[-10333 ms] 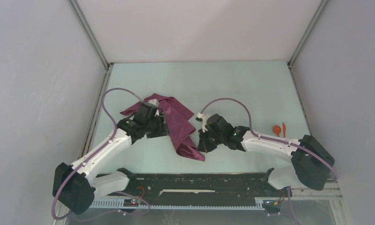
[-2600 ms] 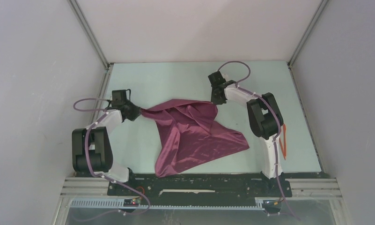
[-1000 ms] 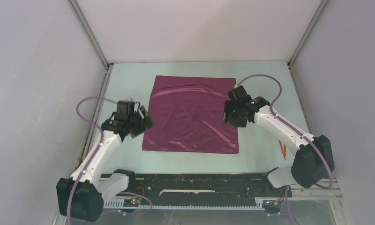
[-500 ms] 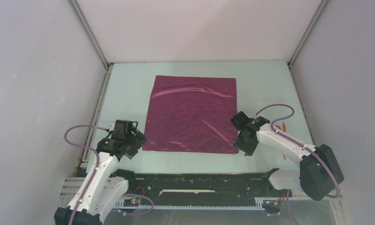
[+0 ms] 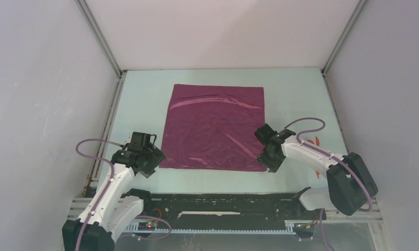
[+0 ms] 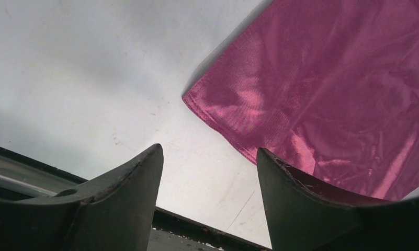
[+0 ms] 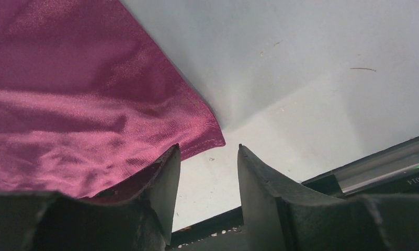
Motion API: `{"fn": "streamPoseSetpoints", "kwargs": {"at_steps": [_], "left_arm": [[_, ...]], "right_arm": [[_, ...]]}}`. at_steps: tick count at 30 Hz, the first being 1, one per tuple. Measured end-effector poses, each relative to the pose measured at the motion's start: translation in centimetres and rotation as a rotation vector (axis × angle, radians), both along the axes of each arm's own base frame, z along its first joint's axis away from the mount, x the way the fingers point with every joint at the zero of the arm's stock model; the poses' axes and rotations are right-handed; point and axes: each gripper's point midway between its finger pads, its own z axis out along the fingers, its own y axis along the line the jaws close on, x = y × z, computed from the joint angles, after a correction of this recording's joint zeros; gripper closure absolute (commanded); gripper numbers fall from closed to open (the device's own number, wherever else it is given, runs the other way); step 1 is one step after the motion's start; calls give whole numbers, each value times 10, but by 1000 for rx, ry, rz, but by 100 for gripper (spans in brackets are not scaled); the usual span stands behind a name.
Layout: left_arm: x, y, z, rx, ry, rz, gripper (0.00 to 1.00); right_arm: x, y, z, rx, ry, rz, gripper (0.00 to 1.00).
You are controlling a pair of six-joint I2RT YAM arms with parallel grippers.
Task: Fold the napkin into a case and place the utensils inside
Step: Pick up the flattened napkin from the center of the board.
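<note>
The maroon napkin (image 5: 215, 125) lies spread flat as a square in the middle of the table. My left gripper (image 5: 150, 160) sits low beside its near-left corner, open with nothing between the fingers. In the left wrist view that corner of the napkin (image 6: 327, 78) lies just ahead of the left gripper (image 6: 208, 151). My right gripper (image 5: 268, 157) hovers at the near-right corner, open and holding nothing. In the right wrist view the napkin's (image 7: 81, 104) corner tip lies just beyond the gap of the right gripper (image 7: 207, 147). The orange utensils (image 5: 314, 141) peek out beside the right forearm, mostly hidden.
A black rail (image 5: 217, 201) runs along the near edge close behind both grippers. Grey walls with aluminium posts (image 5: 100, 42) enclose the table on the left, right and back. Bare pale table (image 5: 296, 94) lies right of the napkin.
Both arms moved apart, to the napkin's two near corners. The right jaws opened partway. The napkin went from crumpled to flat.
</note>
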Motion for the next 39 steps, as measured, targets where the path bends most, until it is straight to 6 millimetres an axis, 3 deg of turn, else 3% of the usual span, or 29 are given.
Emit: {"fn": "streamPoseSetpoints", "kwargs": {"at_steps": [9,16,18,22,27,31,35,39], "left_arm": [[1,4,0,22,-2,8,29],[1,5,-2,26,10,10,16],[1,5,-2,27,11,10,12],[1,5,-2,28,11,10,8],[0,4,-2,23,15,8,14],[-2,2,-9,18,59,4,21],[-5,-6,-20,-18,137,5,40],[-10,-9,-33,-32,222,43,44]], "right_arm": [[-2,-2,-12,-17,18,-59,48],[-2,-2,-19,-31,37,-102,49],[-2,-2,-20,-32,39,-108,53],[2,1,-20,-28,37,-117,73],[9,9,-20,-9,5,-123,100],[8,9,-19,-15,-7,-127,100],[7,9,-19,-11,-12,-139,100],[5,9,-18,-13,-12,-150,100]]}}
